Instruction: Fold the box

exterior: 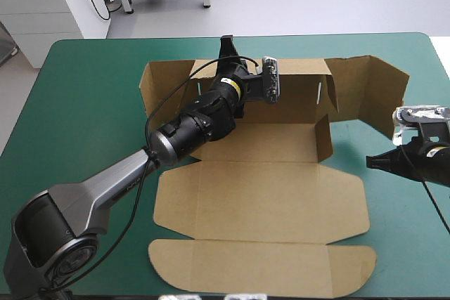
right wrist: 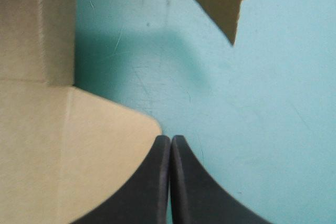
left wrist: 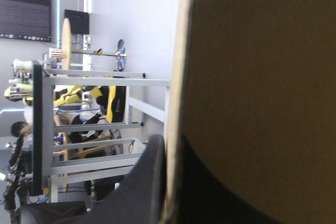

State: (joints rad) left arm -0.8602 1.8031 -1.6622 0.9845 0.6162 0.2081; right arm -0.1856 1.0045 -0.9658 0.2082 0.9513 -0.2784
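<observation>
High view | left gripper (exterior: 226, 48) pinching box (exterior: 260, 194) far wall | right gripper (exterior: 375, 161) pressed together, just beside box's right flap, over teal-green cover (exterior: 84, 103)

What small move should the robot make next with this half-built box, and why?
Probably swing the right gripper toward the splayed side flap and push it inward. The left gripper is shut on the raised far wall of the box, while the right gripper is shut and empty over the teal-green cover beside the flat lid. That flap stands angled outward.
</observation>
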